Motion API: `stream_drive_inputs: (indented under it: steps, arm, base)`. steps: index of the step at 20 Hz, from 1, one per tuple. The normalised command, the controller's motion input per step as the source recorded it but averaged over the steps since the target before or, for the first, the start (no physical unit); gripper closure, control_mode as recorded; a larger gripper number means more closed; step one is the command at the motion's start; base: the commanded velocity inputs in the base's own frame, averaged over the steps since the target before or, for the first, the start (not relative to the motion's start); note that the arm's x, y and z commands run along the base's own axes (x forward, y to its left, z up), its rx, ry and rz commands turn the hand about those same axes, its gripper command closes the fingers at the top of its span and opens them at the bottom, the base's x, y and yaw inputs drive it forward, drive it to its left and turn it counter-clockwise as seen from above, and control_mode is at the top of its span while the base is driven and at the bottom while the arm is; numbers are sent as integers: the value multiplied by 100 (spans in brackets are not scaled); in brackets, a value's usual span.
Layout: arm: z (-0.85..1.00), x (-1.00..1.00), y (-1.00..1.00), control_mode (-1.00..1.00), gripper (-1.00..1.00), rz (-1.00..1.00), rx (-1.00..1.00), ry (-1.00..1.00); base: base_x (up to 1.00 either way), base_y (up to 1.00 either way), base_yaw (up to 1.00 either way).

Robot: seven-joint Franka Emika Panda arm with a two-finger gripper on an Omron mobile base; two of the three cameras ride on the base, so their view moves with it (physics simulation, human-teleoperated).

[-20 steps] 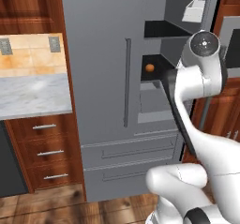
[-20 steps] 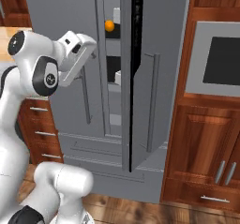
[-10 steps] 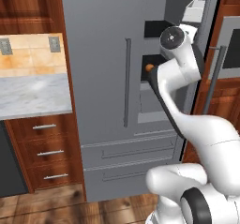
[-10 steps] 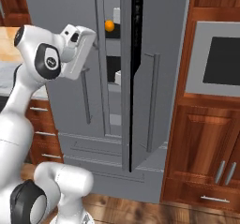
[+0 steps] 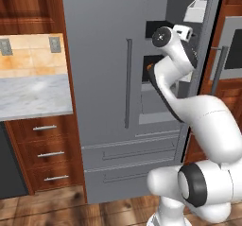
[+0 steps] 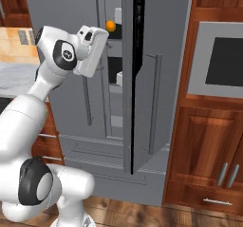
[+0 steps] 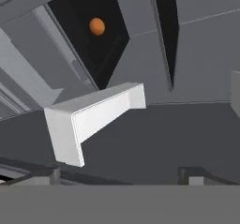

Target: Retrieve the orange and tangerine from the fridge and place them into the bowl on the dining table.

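Observation:
The grey fridge (image 5: 104, 78) has its left door shut and its right door (image 6: 142, 98) swung open, seen edge-on. Two round orange fruits lie inside, one on the upper dark shelf and one on the lower; which is the orange and which the tangerine I cannot tell. My gripper (image 7: 119, 174) is open with nothing between its fingertips, and points towards the inner side of the open door, short of the fruits. The hand (image 6: 92, 50) hangs in front of the opening, below and left of the upper fruit. A white door bin (image 7: 93, 117) sits close before the gripper. The bowl and dining table are out of view.
A grey wall oven (image 6: 223, 62) sits in wooden cabinets (image 6: 209, 140) right of the fridge. A marble counter (image 5: 33, 95) with wooden drawers (image 5: 45, 154) stands to the left. Fridge drawers (image 5: 127, 154) run along the bottom. Another white bin (image 5: 196, 11) hangs high on the open door.
The arm has swung from beside the open door towards the fridge opening, with the hand turned to face the inner side of the open door. The gripper stays open.

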Motion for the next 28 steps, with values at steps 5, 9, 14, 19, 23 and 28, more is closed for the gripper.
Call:
stream_drive_inputs:
  steps: [5, 9, 14, 19, 23, 28]
  arm:
    - [-2, 65, -40, -100, -100, -4, -2, 12]
    - [-12, 45, -46, -100, -100, -4, -3, 8]
    - [-20, -32, -78, -100, -100, -15, -2, 1]
    - [-12, -92, -89, -100, -100, -18, 0, 0]
    - [23, -94, 3, -100, -100, -1, -2, -15]
    - [48, -22, 59, -100, -100, 0, -1, -21]
  base:
    - [0, 0, 0]
    - [0, 0, 0]
    - [0, 0, 0]
    - [0, 0, 0]
    - [0, 0, 0]
    - [0, 0, 0]
